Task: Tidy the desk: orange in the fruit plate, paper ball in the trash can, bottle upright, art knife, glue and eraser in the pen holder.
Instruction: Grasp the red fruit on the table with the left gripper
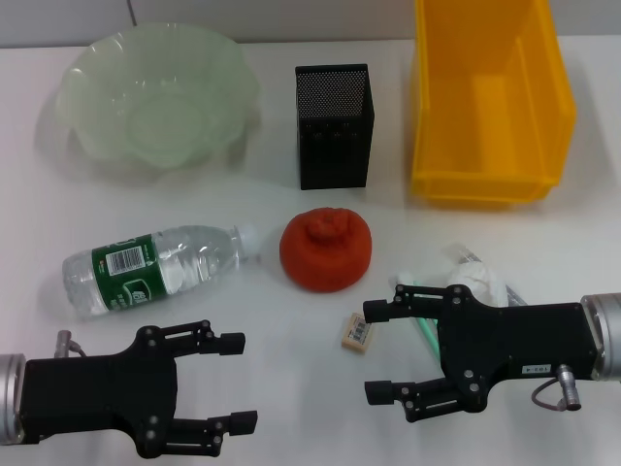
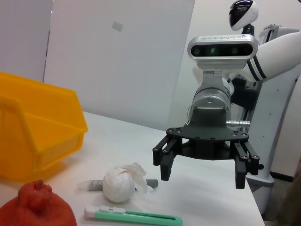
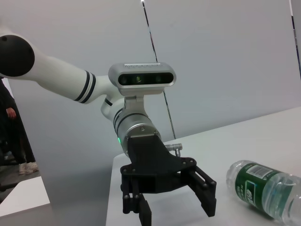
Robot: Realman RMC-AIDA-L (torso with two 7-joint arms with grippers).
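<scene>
Nearest the robot, left gripper and right gripper hover with jaws spread, holding nothing. Just ahead lie the eraser, art knife and paper ball — then the toppled bottle and orange. Farthest: fruit plate, pen holder, trash can.

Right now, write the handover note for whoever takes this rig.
Left tool open, empty, near the table's front edge. Right tool open, empty, beside the eraser.
Bottle lies on its side. Orange sits on the table. Paper ball and green art knife lie by the right tool.
Fruit plate, pen holder and trash can look empty.
Done: nothing. Left: everything; glue not identified.
</scene>
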